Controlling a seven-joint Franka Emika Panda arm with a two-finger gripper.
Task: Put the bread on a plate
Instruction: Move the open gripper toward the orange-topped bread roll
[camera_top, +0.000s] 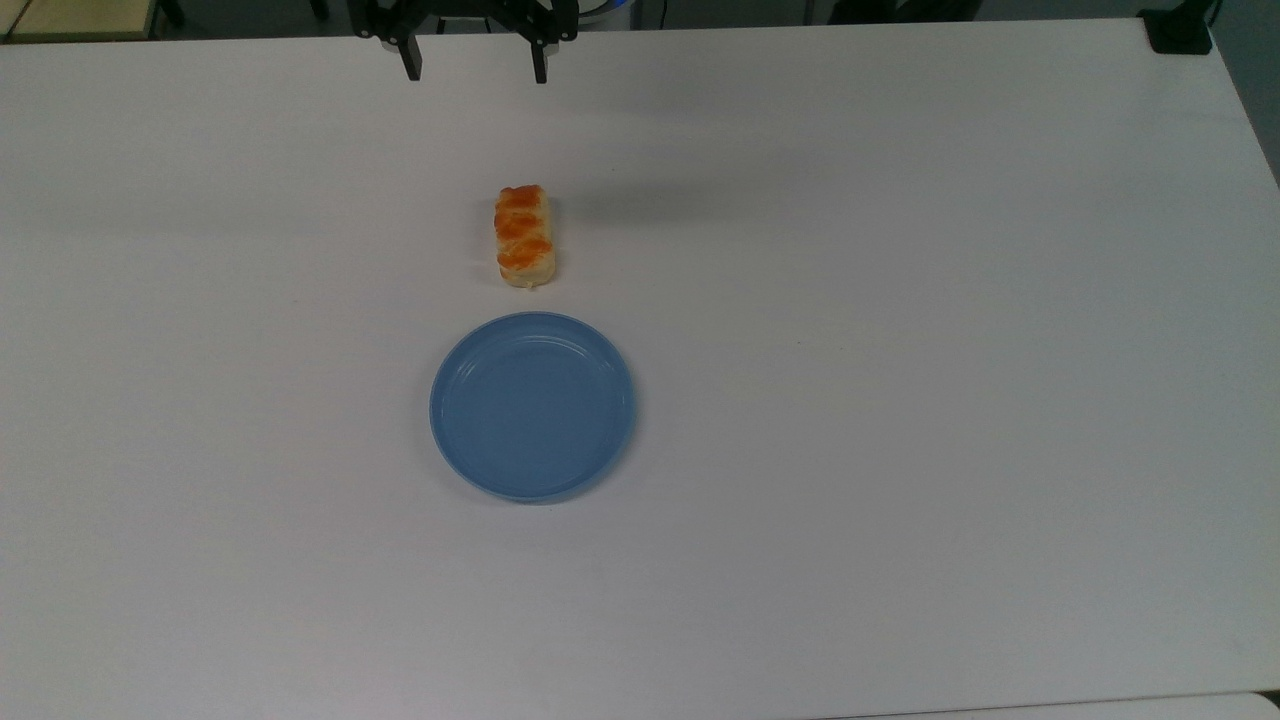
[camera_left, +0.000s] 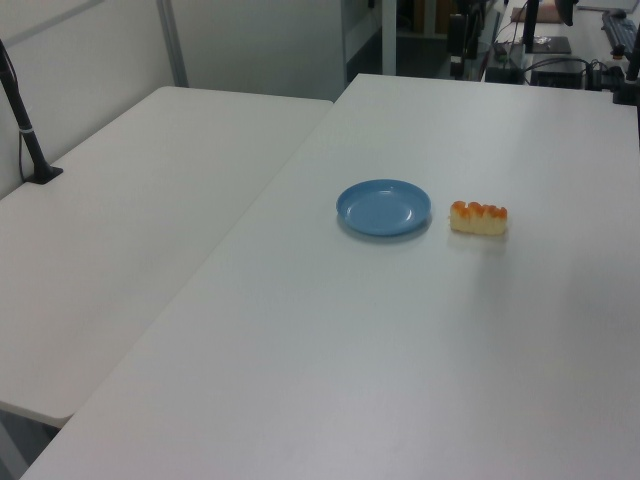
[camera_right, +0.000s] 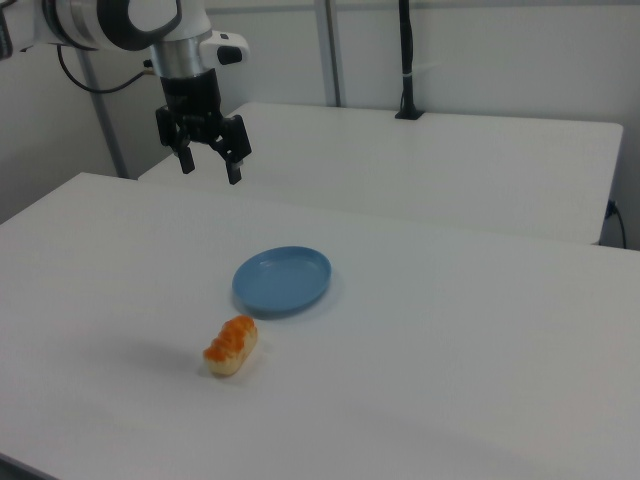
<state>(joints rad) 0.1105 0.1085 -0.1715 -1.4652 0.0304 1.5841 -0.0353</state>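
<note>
My pincer (camera_right: 210, 168) hangs wide and empty; gripping the bread (camera_top: 523, 236) off-centre could nudge it short of the plate (camera_top: 532, 405)

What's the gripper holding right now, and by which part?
Nothing. The black two-finger gripper hangs open and empty above the white table; the small oblong orange-topped bread loaf lies on the table beside the round blue plastic plate.

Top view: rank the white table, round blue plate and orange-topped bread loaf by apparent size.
1. White table, largest by far.
2. Round blue plastic plate.
3. Orange-topped pale-yellow bread loaf, smallest.
</note>
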